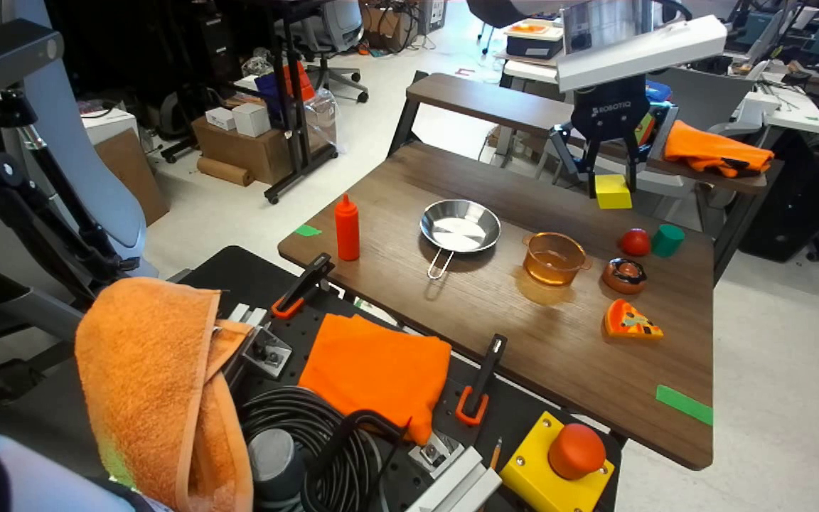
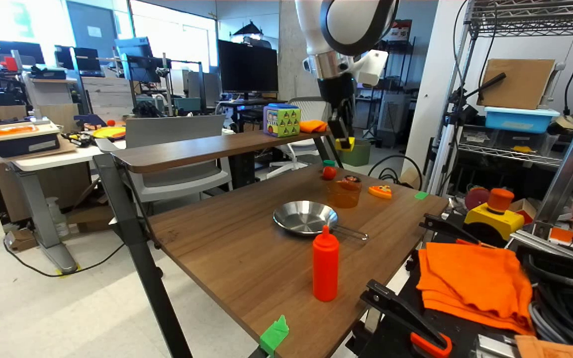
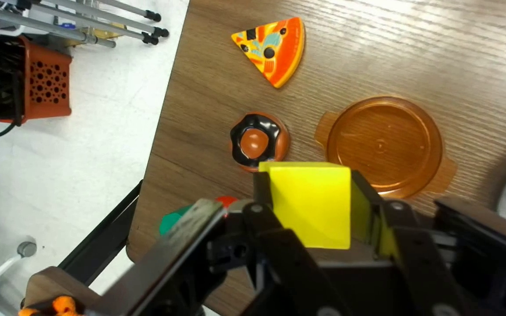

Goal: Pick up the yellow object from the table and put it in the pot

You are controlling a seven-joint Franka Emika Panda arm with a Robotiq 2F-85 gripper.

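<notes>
Closest to us, at lower left in an exterior view, an orange terry towel (image 1: 146, 355) lies draped beside a coil of cable (image 1: 294, 402); a folded orange cloth (image 1: 381, 366) lies at lower center and a yellow-boxed emergency-stop button (image 1: 576, 451) sits at lower right. Beyond, on a wood-grain table (image 1: 480, 306), a red squeeze bottle (image 1: 348, 233) stands upright left of a shiny frying pan (image 1: 461, 227), with the translucent amber pot (image 1: 554, 273) right of center and a toy pizza slice (image 1: 628, 323) to its right. Farther back, at upper right, a Robotiq gripper (image 1: 612, 189) holds the yellow block (image 1: 613, 193) in the air above the table, apart from the pot. In the wrist view the fingers (image 3: 262, 188) pinch the block from opposite sides; it sits between their tips, its end jutting slightly past them, to the lower left of the pot. Behind the gripper runs a raised wooden shelf (image 1: 480, 99) bearing a bundle of orange fabric (image 1: 715, 149) at right; a gray office chair (image 1: 338, 28) stands near the top, left of center.
</notes>
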